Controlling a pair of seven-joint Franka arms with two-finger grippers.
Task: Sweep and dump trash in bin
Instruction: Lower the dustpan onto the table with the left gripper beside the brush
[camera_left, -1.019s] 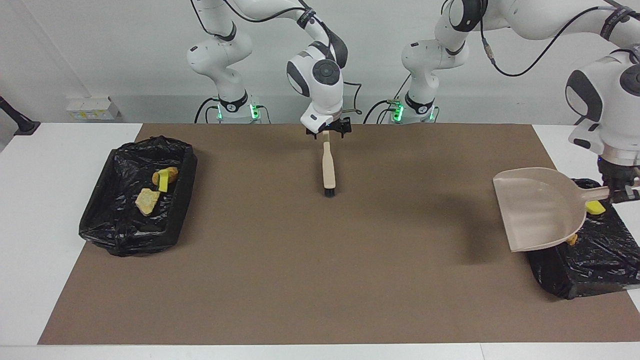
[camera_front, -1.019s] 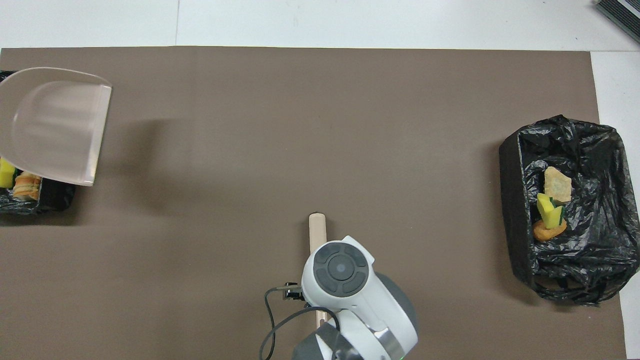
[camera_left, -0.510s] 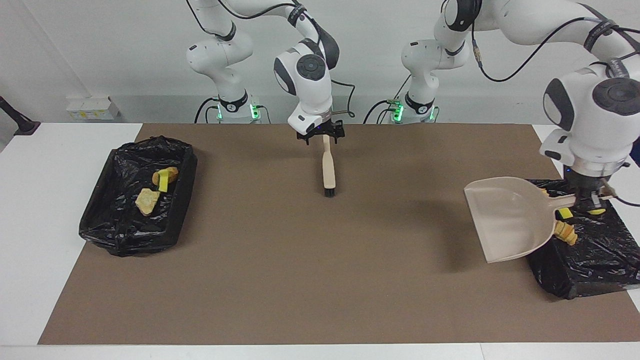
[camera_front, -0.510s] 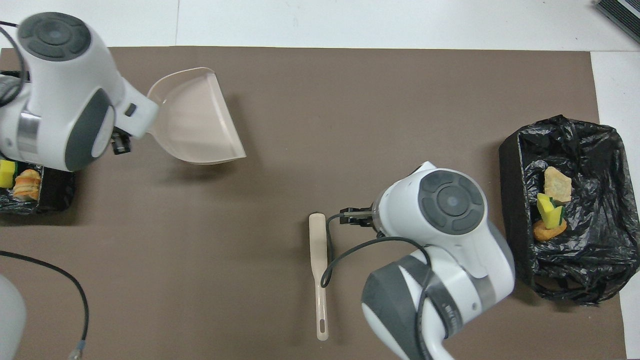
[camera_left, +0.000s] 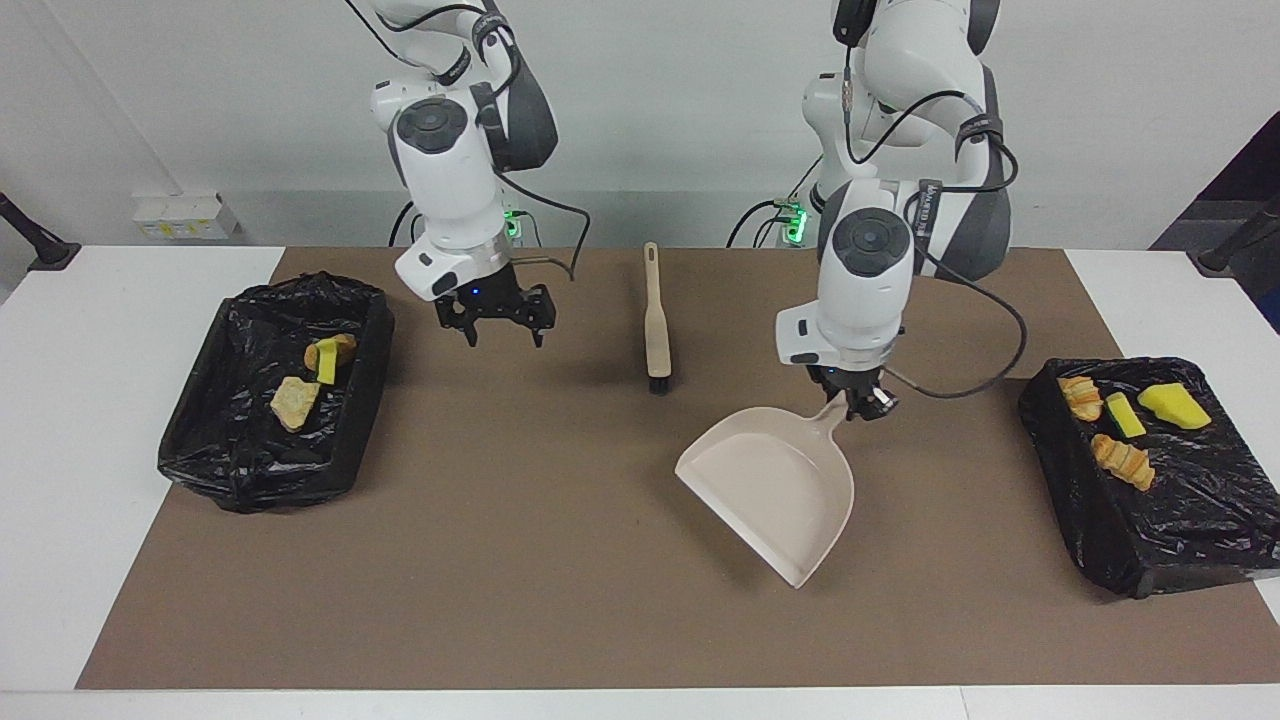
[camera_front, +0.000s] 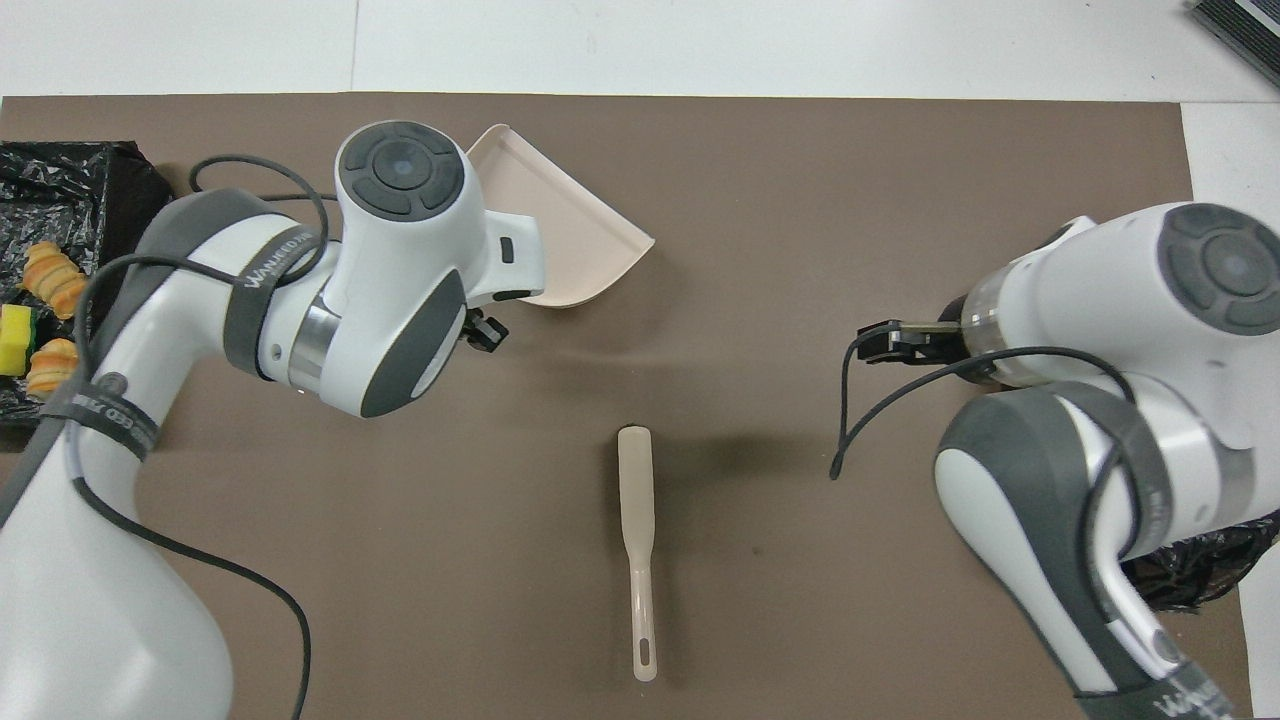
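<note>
**Trash sitting in both bins, dustpan held over the mat**

The right end effector (camera_left: 497, 330) is hanging with fingers spread and empty beside a black-lined bin (camera_left: 200, 440) holding three trash pieces (camera_left: 296, 402). The brush (camera_left: 656, 325) is lying at mid-desk. The left end effector (camera_left: 862, 402) is clamping the beige dustpan (camera_left: 775, 485) by its handle. Four more trash pieces (camera_left: 1120, 460) are resting on the other bin (camera_left: 1180, 540).

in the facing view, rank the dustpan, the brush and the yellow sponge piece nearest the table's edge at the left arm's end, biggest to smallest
1. dustpan, held raised, so nearer the camera; still plainly largest.
2. brush.
3. yellow sponge piece.
</note>
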